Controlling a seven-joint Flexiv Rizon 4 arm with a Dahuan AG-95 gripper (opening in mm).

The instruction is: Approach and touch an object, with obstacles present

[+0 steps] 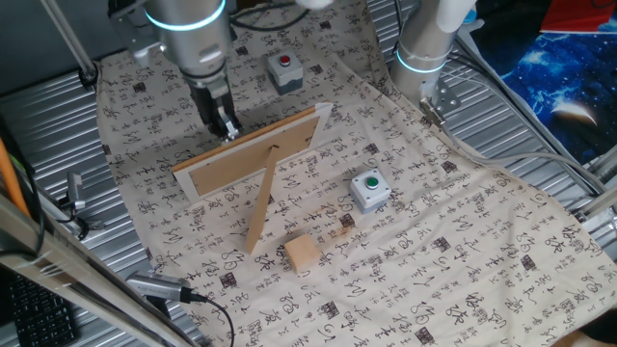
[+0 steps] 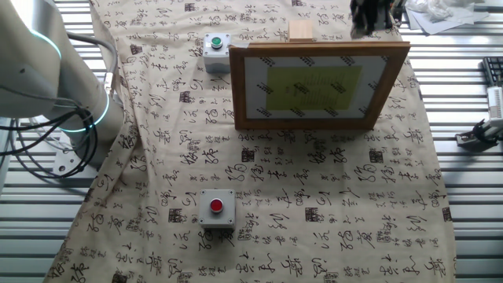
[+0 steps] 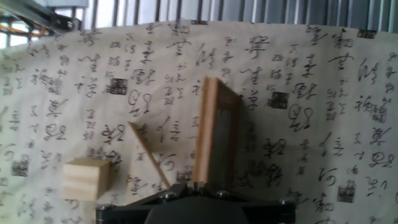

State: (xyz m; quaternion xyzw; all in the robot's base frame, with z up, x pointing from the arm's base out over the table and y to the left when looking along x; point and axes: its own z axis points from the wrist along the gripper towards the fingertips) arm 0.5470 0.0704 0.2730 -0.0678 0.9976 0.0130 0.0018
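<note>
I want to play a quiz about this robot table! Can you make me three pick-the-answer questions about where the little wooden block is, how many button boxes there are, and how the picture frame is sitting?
1. Where is the wooden cube?
A. On the prop-leg side of the picture frame, away from the tool
B. On top of the frame
C. Between the tool's fingers

2. How many grey button boxes are on the cloth?
A. One
B. Two
C. Four

3. How is the frame sitting?
A. Flat on its face
B. Standing tilted, leaning on its prop leg
C. Held up in the air by the tool

Answers:
1 A: the cube rests on the cloth near the leg's foot, with the frame between it and the tool.
2 B: one has a red button, the other a green button.
3 B: the leg reaches down to the cloth behind it.
</note>
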